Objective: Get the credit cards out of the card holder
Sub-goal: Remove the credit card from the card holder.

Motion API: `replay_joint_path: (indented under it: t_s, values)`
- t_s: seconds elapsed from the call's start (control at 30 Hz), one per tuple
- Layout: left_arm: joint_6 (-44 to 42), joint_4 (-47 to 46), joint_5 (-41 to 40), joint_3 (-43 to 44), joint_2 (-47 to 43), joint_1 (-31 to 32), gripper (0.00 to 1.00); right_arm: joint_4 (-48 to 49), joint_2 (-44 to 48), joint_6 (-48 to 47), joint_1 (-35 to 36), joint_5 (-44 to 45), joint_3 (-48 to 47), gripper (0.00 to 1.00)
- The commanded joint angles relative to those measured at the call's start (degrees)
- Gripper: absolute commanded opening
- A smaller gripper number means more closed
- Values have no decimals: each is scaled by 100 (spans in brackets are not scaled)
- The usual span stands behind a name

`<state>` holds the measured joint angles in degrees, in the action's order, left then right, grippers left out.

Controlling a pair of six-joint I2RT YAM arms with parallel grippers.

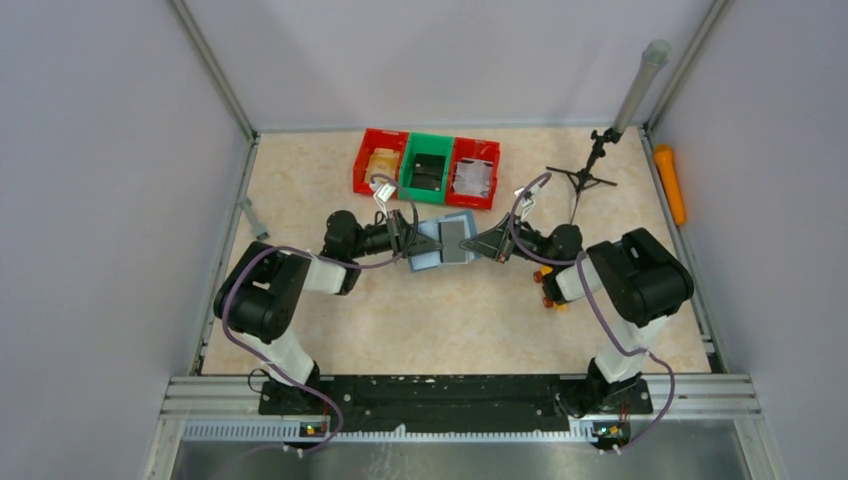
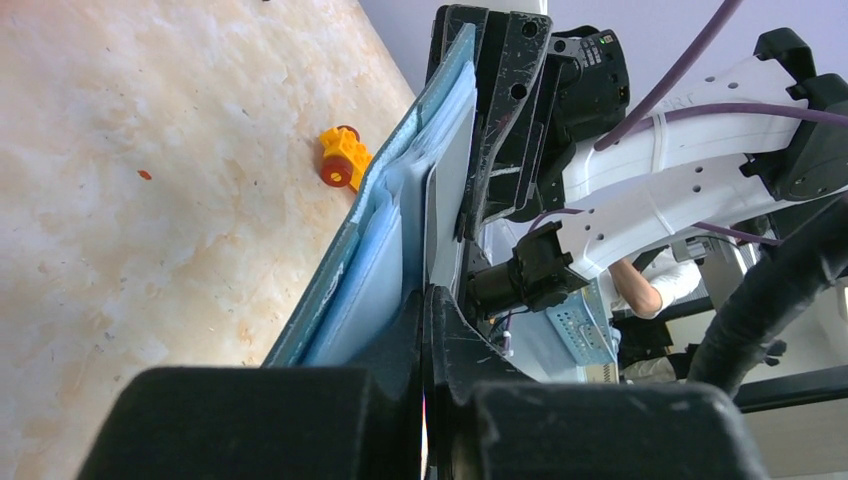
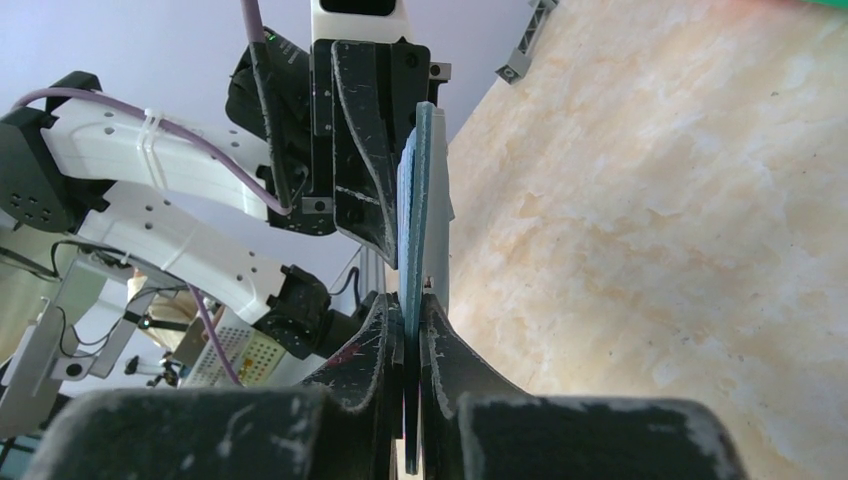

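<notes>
The teal-blue card holder (image 1: pixel 432 246) is held open above the table between both grippers. A dark grey credit card (image 1: pixel 456 240) lies flat on its right half. My left gripper (image 1: pixel 412 241) is shut at the grey card's left edge; in the left wrist view (image 2: pixel 425 300) the pale blue inside (image 2: pixel 375 270) and the grey card (image 2: pixel 447 200) run away from the jaws. My right gripper (image 1: pixel 484 243) is shut on the holder's right edge; in the right wrist view (image 3: pixel 410 305) the teal edge (image 3: pixel 412 200) sits between the fingers, the card (image 3: pixel 437 235) against it.
Three bins stand at the back: red (image 1: pixel 364 160), green (image 1: pixel 411 170), red (image 1: pixel 455 172). A yellow-orange toy block (image 1: pixel 548 285) lies by the right arm, also in the left wrist view (image 2: pixel 343 158). A small tripod stand (image 1: pixel 590 175) and an orange object (image 1: pixel 670 185) are at the back right.
</notes>
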<state>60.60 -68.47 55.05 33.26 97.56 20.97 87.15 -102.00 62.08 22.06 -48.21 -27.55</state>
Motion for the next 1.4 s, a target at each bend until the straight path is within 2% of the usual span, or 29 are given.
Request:
replay_joint_path:
  t_s: [0.0,0.1,0.17,0.27,0.37,0.63,0.83,0.9,1.0,1.1,1.17,1.37]
  values:
    - [-203,-44,-46,87,-163,-52,0,284,-20,-102,18,-128,-62,0]
    - [-331,146,-77,68,-267,-82,0,313,-23,-98,-19,-104,-34,15]
    - [-441,323,-120,52,-346,-117,0,313,-17,-88,-47,-70,-6,18]
    - [-697,790,-170,79,-476,-156,0,291,-16,-102,-70,-53,-4,14]
    - [-953,1152,-264,78,-637,-168,0,253,-30,-118,-79,-38,1,0]
    - [-1122,1495,-316,146,-688,-160,1,319,-70,-80,-87,-52,-12,0]
    - [-944,1197,-163,146,-548,-133,45,493,-133,27,-88,-94,-8,0]
    - [-999,1305,-182,163,-543,-110,51,627,-165,103,-82,-119,-10,0]
    - [-971,1332,-80,274,-413,-40,53,773,-220,216,-72,-156,-14,0]
    - [-866,1225,2,333,-300,-14,51,834,-233,260,-28,-192,-41,0]
    - [-813,1110,27,331,-279,-15,46,847,-218,269,-3,-205,-40,0]
    - [-431,497,207,307,-181,-19,12,856,-224,266,8,-213,-52,0]
